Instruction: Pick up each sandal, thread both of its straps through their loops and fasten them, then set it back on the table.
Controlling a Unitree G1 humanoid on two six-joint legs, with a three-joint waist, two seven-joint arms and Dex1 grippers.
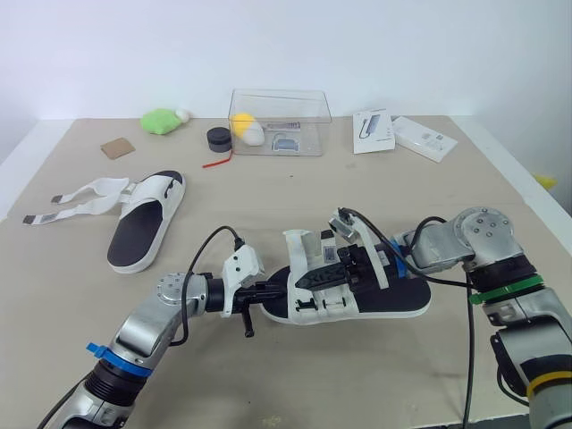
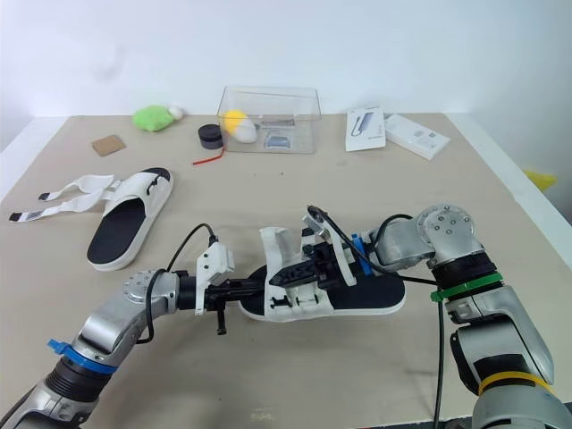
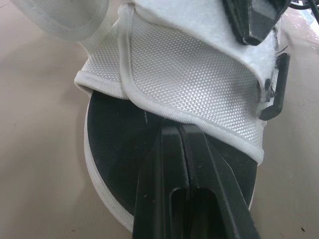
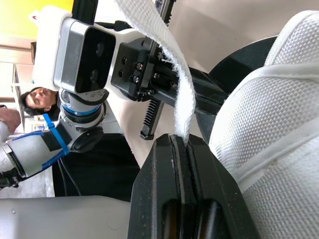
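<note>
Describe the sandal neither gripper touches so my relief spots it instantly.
On the tan table, look to the robot's left, nearer than the clear box. A white sandal with black footbed lies there; its two straps trail loose toward the table edge, unlike the middle sandal's.

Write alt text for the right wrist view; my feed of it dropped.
The right fingers are shut on a white strap of the sandal, pinching it beside the white mesh upper. Behind the strap is the left arm, with a blue band, and a person shows at the edge.
</note>
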